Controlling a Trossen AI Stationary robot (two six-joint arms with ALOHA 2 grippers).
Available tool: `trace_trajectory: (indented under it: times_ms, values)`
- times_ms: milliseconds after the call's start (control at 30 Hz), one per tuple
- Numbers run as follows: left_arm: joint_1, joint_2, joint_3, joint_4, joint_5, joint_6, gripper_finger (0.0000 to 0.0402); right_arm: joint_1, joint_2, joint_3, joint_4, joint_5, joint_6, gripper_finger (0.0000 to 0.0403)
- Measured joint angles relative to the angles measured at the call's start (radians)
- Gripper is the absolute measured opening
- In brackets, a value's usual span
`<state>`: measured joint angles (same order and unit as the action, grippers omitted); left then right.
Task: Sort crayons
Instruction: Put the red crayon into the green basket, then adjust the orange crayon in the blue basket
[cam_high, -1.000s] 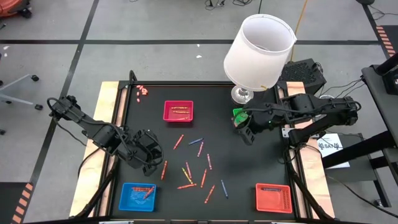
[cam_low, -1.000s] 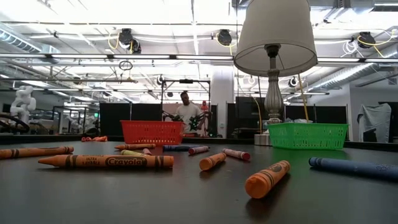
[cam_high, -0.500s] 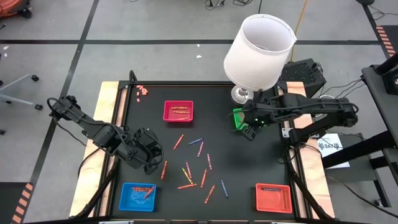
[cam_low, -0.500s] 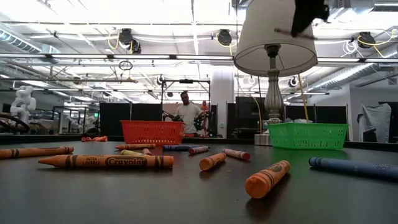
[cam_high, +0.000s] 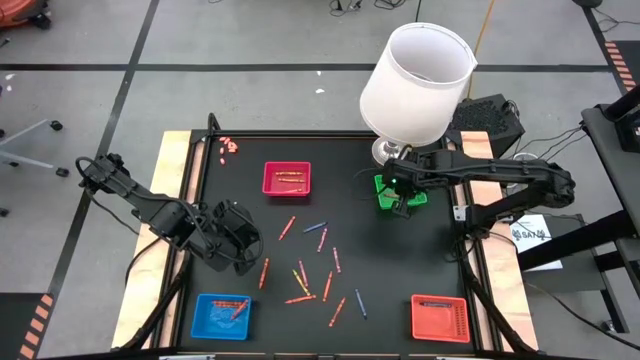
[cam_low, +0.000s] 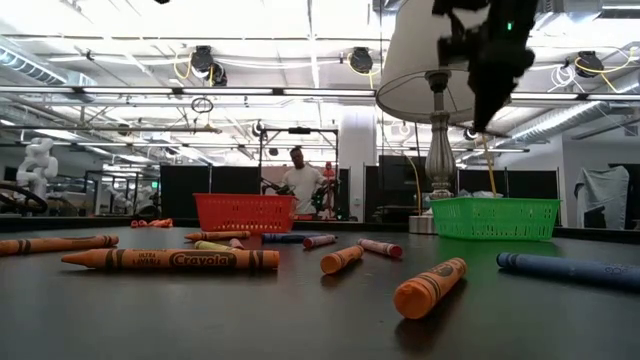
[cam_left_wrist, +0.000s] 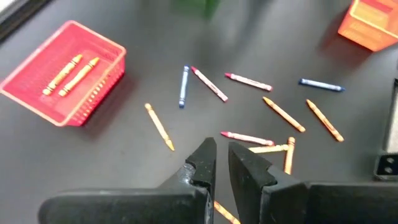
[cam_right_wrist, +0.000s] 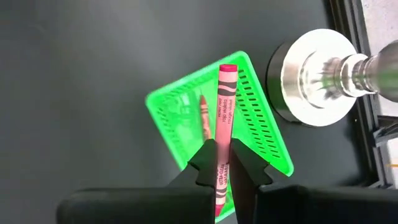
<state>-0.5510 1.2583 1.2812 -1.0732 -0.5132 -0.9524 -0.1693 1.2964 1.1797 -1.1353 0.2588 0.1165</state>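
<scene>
Several crayons lie loose on the black table's middle; the low view shows them close up. My right gripper hangs over the green tray at the table's far right, shut on a pink-red crayon. In the low view it stands well above the tray. One crayon lies inside the green tray. My left gripper hovers over the table's left side, its fingers a narrow gap apart with nothing between. My right gripper pinches the pink-red crayon by its wrapped lower half between its two fingers. The fingers point steeply down and the crayon lies across them. Its free end sticks out sideways from the fingers, clear above the green tray.
A pink tray with crayons stands far centre-left, a blue tray near left, an orange-red tray near right. A white-shaded lamp stands just beyond the green tray, its metal base beside it. A person shows far behind.
My right gripper has sunk and swung toward the table's far edge to a place over the green tray, coming into the low view from above. Its wrist has rolled, with the crayon still in its fingers. My left gripper has turned a little on the spot.
</scene>
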Motion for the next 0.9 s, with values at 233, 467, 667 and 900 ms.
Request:
trace_trajectory:
  times_ms: [233,467,667,900]
  values:
    - [0.002,0.000,0.000,-0.019,-0.024,0.000,0.0043,-0.078,0.000,-0.165,0.169,0.000,-0.134,0.0006]
    - [0.002,0.000,0.000,-0.020,-0.040,0.000,0.0043,-0.125,0.000,-0.310,0.337,0.004,-0.234,0.0011]
    - [0.002,0.000,0.000,-0.020,-0.041,-0.003,0.0043,-0.152,0.000,-0.347,0.363,0.005,-0.320,0.0044]
    - [0.002,0.000,0.000,-0.020,-0.041,-0.008,0.0043,-0.164,0.000,-0.317,0.360,0.006,-0.319,0.0091]
